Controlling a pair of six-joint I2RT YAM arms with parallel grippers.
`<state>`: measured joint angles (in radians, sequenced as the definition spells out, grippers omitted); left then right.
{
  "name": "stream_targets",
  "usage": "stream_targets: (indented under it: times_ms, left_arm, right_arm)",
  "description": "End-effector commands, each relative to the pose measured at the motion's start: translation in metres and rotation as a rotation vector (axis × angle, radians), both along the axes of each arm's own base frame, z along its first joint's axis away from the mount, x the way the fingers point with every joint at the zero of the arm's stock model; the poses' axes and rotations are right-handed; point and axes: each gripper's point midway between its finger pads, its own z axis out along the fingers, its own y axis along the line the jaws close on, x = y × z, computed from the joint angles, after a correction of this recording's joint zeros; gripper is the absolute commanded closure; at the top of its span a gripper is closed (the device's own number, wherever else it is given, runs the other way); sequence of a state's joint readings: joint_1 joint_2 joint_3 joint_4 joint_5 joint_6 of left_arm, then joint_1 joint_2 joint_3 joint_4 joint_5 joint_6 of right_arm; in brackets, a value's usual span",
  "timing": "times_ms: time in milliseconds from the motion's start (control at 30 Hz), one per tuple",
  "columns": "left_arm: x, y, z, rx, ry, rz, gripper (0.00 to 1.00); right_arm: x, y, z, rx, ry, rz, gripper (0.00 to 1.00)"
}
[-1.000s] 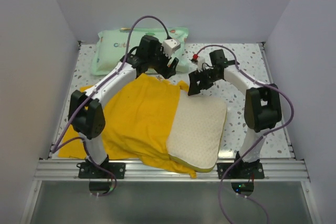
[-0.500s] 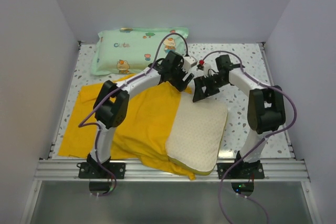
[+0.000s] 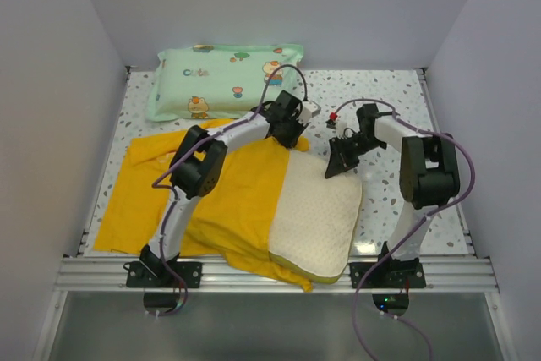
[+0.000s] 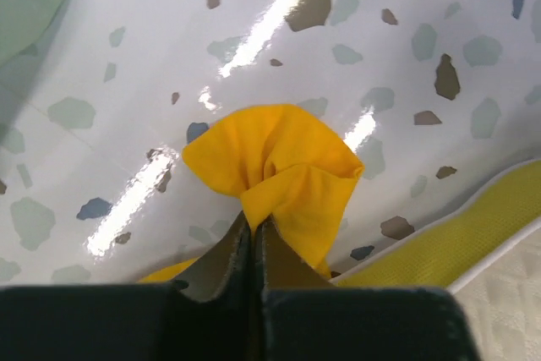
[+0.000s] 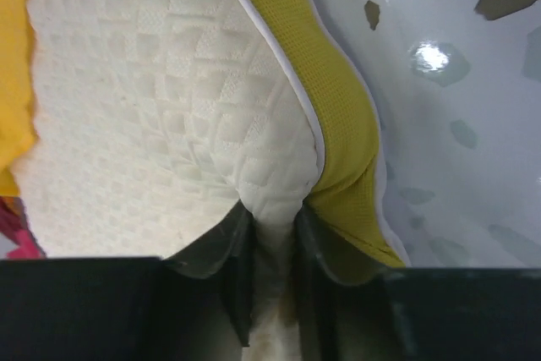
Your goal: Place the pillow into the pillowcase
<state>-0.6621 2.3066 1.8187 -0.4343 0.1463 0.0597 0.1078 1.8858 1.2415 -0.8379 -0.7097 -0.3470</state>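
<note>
**Top view.** The pillowcase (image 3: 211, 192) lies spread over the left and middle of the counter (image 3: 389, 99). The pillow (image 3: 317, 217) lies flat at centre right, overlapping the case's right part. Yellow cloth shows under its near edge, and it appears not yet inside. Both sit close to the counter's near edge. The left arm (image 3: 228, 137) reaches to the case's far right corner. The right arm (image 3: 427, 166) reaches to the pillow's far edge. A green pillow (image 3: 224, 82) lies at the back, right by the case's far edge.

**Left wrist.** The left jaws are closed tight on a small bunched tuft of pillowcase (image 4: 279, 166). The pillow's yellow band (image 4: 473, 226) lies just beside it.

**Right wrist.** The right jaws are pinched on the pillow's edge. The cream face (image 5: 152, 99) is to one side and the yellow band to the other, and the padding is squeezed between them.

**Risks.**
- The tuft is small. I cannot tell whether it holds one layer or both. If both, the mouth will not open when lifted.
- The pillow's weight rests on the case, so pulling the cloth may drag both or tear the tuft free.
- The right hold is a narrow edge pinch. The pillow may fold, swing or slip out.
- Any pull toward the arms could send the goods over the near edge.
</note>
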Motion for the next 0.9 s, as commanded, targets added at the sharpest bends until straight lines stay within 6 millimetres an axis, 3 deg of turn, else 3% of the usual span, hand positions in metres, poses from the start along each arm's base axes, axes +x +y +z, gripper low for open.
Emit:
stream_targets:
  times_ms: [0,33,133,167,233,367,500,667,767,867]
  left_arm:
    - [-0.013,-0.019,0.006,-0.101,0.098,-0.037,1.00]
    - [-0.017,-0.027,0.015,-0.143,0.106,-0.065,1.00]
    - [-0.025,-0.051,0.068,-0.325,0.124,-0.068,1.00]
    - [-0.026,-0.061,0.097,-0.413,0.122,-0.064,1.00]
    - [-0.034,-0.077,0.136,-0.513,0.106,-0.092,1.00]
    - [-0.045,-0.100,0.184,-0.655,0.118,-0.092,1.00]
    - [-0.054,-0.116,0.199,-0.773,0.233,-0.032,1.00]
    - [-0.062,-0.139,0.213,-0.910,0.308,-0.018,1.00]
    - [-0.066,-0.150,0.207,-0.954,0.367,0.015,1.00]
    - [-0.055,-0.154,0.187,-0.944,0.353,0.036,1.00]
  right_arm:
    - [-0.007,0.018,0.002,0.104,0.046,-0.027,0.81]
    - [0.002,0.024,0.010,0.146,0.013,-0.052,1.00]
    - [0.019,0.039,0.038,0.220,-0.081,-0.086,1.00]
    - [0.022,0.042,0.045,0.229,-0.111,-0.093,1.00]
    - [0.029,0.053,0.070,0.259,-0.199,-0.091,1.00]
    - [0.030,0.070,0.110,0.320,-0.287,-0.105,1.00]
    - [0.022,0.085,0.149,0.370,-0.385,-0.091,1.00]
    - [0.018,0.087,0.170,0.385,-0.423,-0.103,1.00]
    - [0.018,0.084,0.170,0.371,-0.438,-0.110,1.00]
    - [0.019,0.077,0.145,0.305,-0.432,-0.125,1.00]
